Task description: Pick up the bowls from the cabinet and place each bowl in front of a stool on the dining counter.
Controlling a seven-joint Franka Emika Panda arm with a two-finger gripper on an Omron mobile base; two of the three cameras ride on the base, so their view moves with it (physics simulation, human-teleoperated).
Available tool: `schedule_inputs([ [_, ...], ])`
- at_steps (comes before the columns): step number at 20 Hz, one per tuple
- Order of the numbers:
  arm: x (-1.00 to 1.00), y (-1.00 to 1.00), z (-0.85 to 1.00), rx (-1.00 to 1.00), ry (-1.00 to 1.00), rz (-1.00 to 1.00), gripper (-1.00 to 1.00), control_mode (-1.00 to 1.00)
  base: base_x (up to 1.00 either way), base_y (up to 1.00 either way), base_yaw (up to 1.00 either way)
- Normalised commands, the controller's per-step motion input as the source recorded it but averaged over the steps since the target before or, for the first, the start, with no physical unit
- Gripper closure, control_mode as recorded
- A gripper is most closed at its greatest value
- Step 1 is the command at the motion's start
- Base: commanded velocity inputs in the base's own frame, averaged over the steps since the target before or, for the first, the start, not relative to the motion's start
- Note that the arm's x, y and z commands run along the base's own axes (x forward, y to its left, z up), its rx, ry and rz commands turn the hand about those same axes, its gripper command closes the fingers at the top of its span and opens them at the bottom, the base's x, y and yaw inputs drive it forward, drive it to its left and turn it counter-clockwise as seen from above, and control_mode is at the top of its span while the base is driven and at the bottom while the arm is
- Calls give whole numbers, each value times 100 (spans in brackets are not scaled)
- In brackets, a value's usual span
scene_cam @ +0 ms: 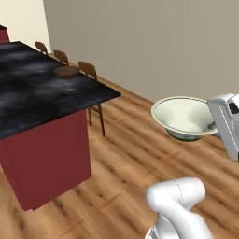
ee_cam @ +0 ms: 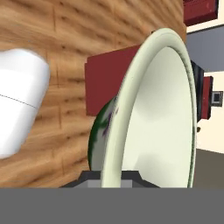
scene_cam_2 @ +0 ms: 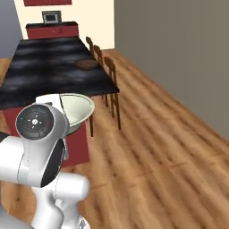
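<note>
Black marbled stone tops the one long dining counter (scene_cam: 32, 93), with three wooden stools (scene_cam: 88, 70) along its far side. Two bowls show: a brown wooden bowl (scene_cam: 67, 72) sits empty on the counter by the nearest stool, and a cream bowl (scene_cam: 182, 116), also empty, hangs over the floor, its rim pinched by the closed fingers (ee_cam: 94, 177).
</note>
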Motion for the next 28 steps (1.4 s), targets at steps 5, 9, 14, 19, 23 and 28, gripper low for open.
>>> schedule_inputs([
  [5,0,0,0,0,0,0,100,100,100,-100,19],
  [9,0,0,0,0,0,0,100,100,100,-100,22],
  [14,0,0,0,0,0,0,100,100,100,-100,23],
  [19,0,0,0,0,0,0,100,100,95,-94,33],
  [23,0,0,0,0,0,0,100,100,99,-91,37],
  [28,0,0,0,0,0,0,100,100,100,-98,34],
])
